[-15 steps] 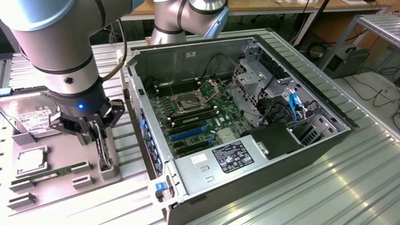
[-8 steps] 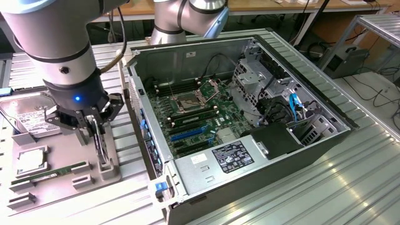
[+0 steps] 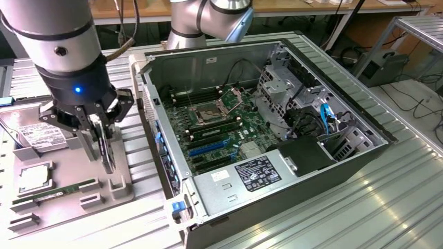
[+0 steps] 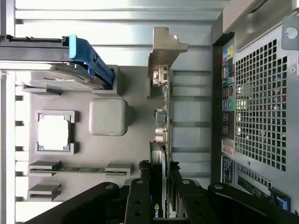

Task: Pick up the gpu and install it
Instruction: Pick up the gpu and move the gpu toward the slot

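Observation:
The gpu [image 3: 107,163] stands on edge over the grey parts tray [image 3: 69,212], at the exterior view's left, beside the open computer case [image 3: 229,207]. My gripper [image 3: 99,151] points straight down with its fingers shut on the card's two faces. In the wrist view the gpu [image 4: 163,112] appears edge-on between the black fingers [image 4: 140,196], with its silver end bracket [image 4: 164,46] at the far end. Whether its lower edge still touches the tray I cannot tell.
On the tray lie a silver hard drive [image 3: 38,136], a CPU [image 3: 35,176] and a green RAM stick [image 3: 55,193]. The case lies on its side with the motherboard [image 3: 215,119] and a blue slot [image 3: 207,149] exposed. Its perforated rear panel [image 4: 261,93] is close to the card.

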Robot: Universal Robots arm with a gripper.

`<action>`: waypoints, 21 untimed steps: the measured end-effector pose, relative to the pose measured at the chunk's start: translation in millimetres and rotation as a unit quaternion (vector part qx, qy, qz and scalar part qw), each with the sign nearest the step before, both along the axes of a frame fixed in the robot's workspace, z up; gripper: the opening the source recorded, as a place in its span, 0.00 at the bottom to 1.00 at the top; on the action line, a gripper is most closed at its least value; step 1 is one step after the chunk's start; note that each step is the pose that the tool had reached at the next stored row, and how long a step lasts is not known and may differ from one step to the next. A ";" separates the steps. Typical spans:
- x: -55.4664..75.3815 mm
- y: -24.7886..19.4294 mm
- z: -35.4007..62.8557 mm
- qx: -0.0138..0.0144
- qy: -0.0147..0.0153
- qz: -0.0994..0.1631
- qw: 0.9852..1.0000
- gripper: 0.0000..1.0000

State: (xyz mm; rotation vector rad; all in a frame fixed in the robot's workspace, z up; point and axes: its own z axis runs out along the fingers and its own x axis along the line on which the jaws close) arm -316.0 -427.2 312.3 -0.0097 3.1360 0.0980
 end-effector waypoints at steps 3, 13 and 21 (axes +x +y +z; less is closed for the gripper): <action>0.7 0.0 14.2 0.000 0.002 0.000 1.000 0.26; 14.9 -0.4 72.8 0.000 0.016 0.001 1.000 0.26; 35.8 -1.6 117.0 0.000 0.031 0.002 1.000 0.26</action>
